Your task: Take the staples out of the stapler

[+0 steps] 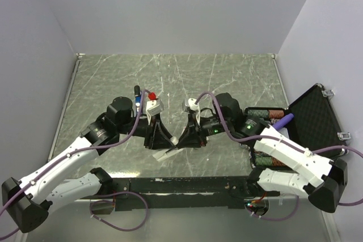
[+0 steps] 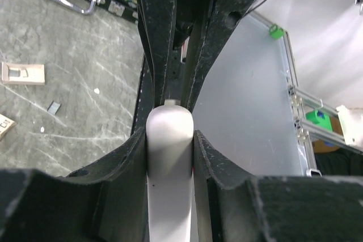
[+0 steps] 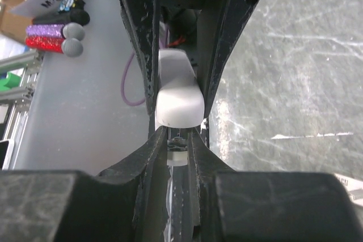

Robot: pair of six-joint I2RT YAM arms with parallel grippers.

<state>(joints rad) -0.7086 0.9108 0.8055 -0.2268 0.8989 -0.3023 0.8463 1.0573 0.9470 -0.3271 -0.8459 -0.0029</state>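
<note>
Low centre of the overhead view: stapler gripped from both sides. Left gripper clamped on its whitish bar. Right gripper narrowed around a thin part.

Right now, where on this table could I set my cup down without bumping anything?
Bare: the strip of the table along the back wall, and its left edge. Crowded: the middle, where left gripper and right gripper clamp the stapler, and the right side, by the open black case.
</note>
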